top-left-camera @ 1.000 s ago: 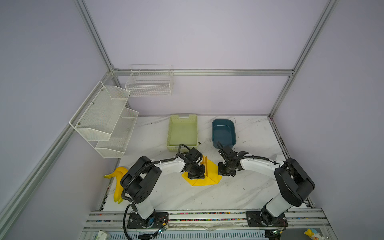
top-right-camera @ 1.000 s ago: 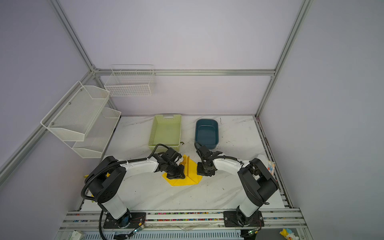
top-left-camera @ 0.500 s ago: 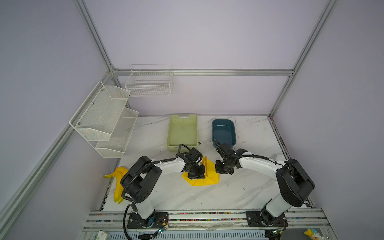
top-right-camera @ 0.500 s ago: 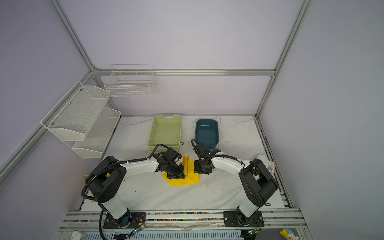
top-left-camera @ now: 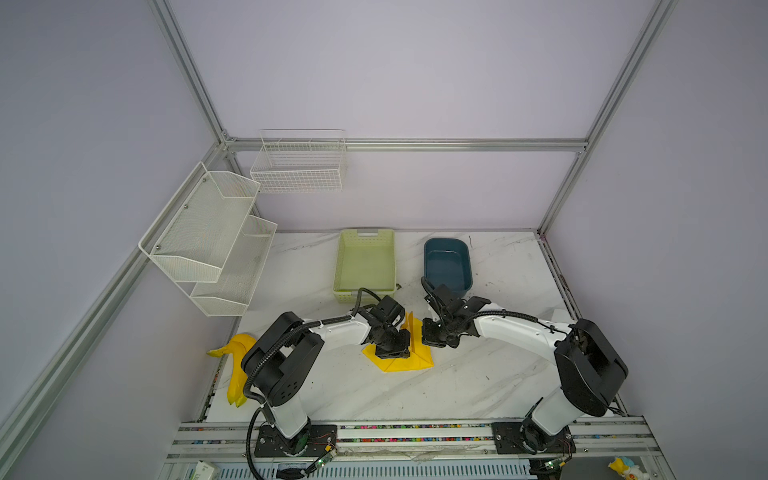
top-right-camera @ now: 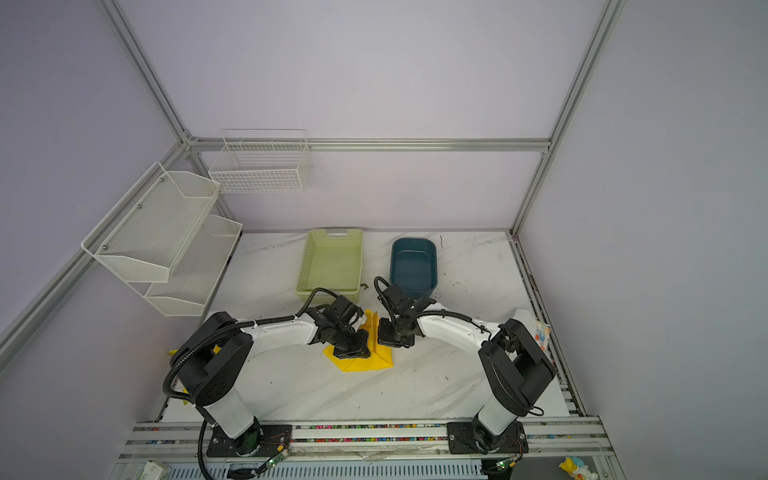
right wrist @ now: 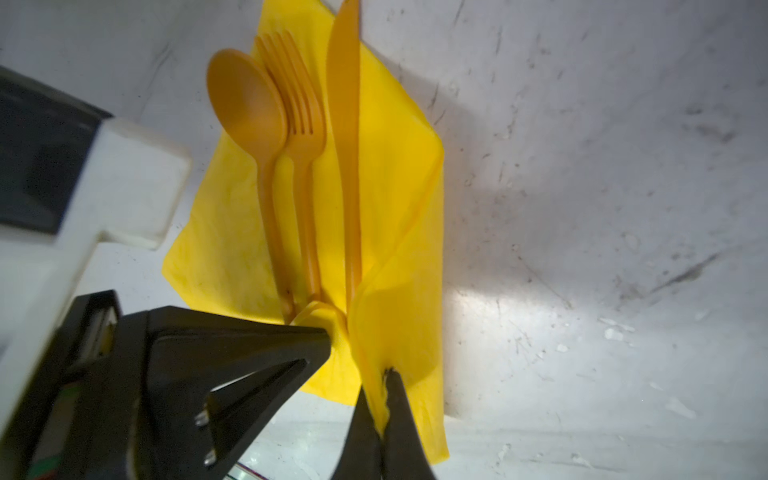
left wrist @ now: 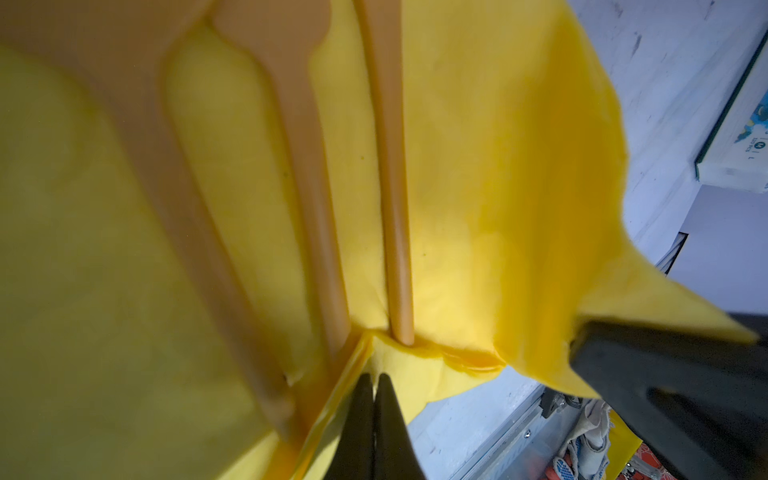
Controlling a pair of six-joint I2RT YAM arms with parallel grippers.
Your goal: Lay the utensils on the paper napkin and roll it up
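Banana toy: a yellow banana-shaped toy (top-left-camera: 236, 374) lies at the table's left edge beside the left arm's base, well apart from the work.
Wall racks: a white mesh shelf (top-left-camera: 208, 237) hangs on the left wall and a wire basket (top-left-camera: 299, 170) on the back wall.
Green basket: the green basket (top-left-camera: 337, 268) stands at the back of the marble table (top-left-camera: 374, 399), just behind the left arm's wrist.
Left gripper: the left gripper (top-left-camera: 392, 353) is down on the napkin's left half. In its wrist view the fingers are pressed together, pinching a folded edge of the paper right at the handle ends.
Paper napkin: the paper napkin (top-left-camera: 401, 365) lies mid-table between the two arms, flat on its near side. One flap stands upright between the grippers.
Utensils: the utensils lie on the napkin, side by side and nearly parallel. In the right wrist view they are the spoon (right wrist: 245, 99), the fork (right wrist: 299, 120) and the knife (right wrist: 347, 124). The handle ends meet at the left gripper's pinch, and the spoon's bowl reaches past the paper's edge. In both top views the grippers partly hide them.
Right gripper: the right gripper (top-left-camera: 432, 338) is just beside the napkin's right edge, its fingers closed tight on the raised flap next to the knife.
Blue bin: the dark blue bin (top-left-camera: 468, 270) sits right of the green basket, just behind the right arm's wrist.
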